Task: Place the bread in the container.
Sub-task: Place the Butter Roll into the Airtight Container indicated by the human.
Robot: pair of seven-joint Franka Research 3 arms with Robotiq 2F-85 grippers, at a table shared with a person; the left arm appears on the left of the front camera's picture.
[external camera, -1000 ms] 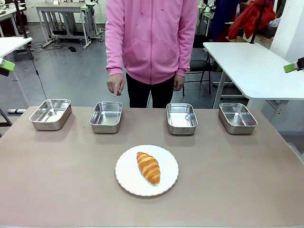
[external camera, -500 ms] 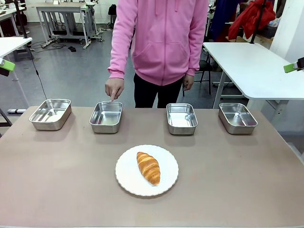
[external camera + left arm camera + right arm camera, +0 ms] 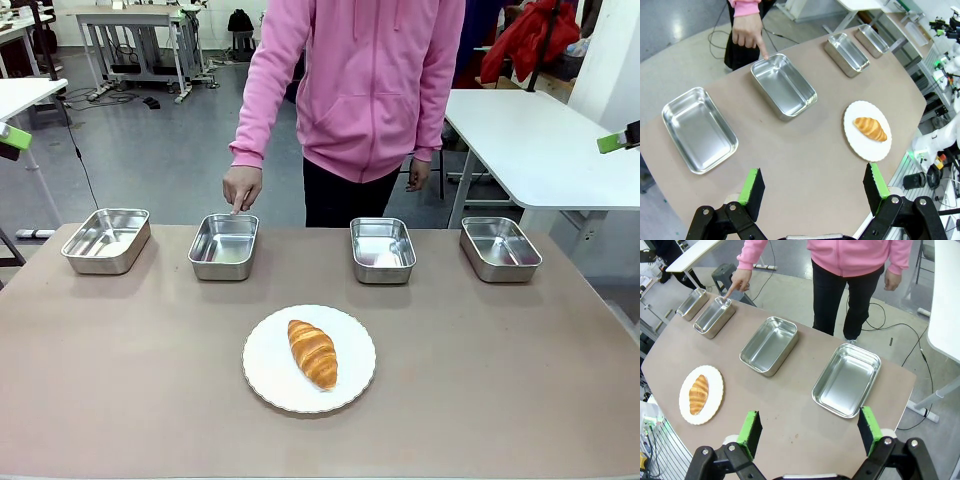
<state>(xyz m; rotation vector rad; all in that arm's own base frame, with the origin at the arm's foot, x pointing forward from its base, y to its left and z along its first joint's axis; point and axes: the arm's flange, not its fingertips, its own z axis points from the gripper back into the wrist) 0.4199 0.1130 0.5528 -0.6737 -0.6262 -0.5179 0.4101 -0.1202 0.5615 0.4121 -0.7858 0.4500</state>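
The person has shifted toward the robot's right since a moment ago, while the pointing hand stays at the far rim of the tray second from the left. The bread lies on the white plate mid-desk, well apart from that tray. The left jaws and right jaws both gape wide, holding nothing.

The person's hand has come to point at the container.

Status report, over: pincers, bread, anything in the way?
Open and raised: left pincer, right pincer. On plate: bread, untouched. Person's hand points at second tray from left.
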